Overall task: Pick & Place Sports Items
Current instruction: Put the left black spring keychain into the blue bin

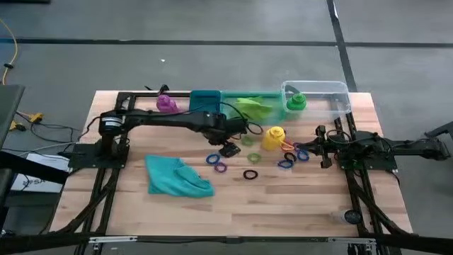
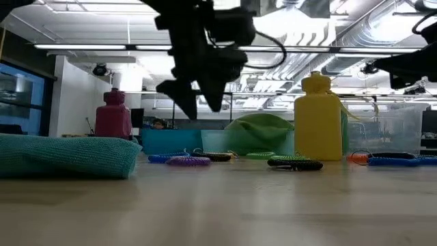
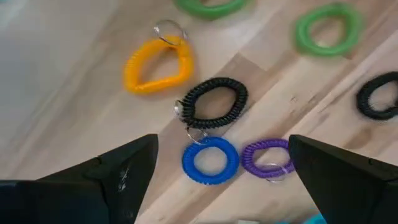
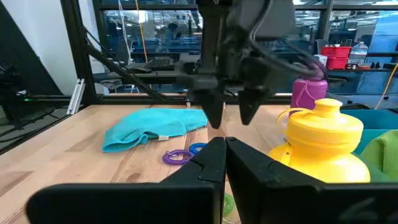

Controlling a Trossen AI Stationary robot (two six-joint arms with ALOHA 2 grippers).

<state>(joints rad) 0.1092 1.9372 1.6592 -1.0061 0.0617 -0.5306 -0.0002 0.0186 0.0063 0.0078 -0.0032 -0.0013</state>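
The light wooden surface [image 1: 297, 212] carries a teal cloth [image 1: 177, 177] towards its left front and a yellow bottle [image 1: 273, 137] standing upright near the middle. Small coiled rings [image 1: 250, 174] lie scattered between them, and blue, green and clear bins [image 1: 325, 93] line the far edge.

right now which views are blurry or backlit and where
Low view: the left gripper hangs as a dark silhouette against bright ceiling lights, and the near tabletop is soft. Left wrist view: its own fingers are blurred while the blue ring is sharp. Right wrist view: the left gripper looms dark and unfocused; the yellow bottle reads clearly.
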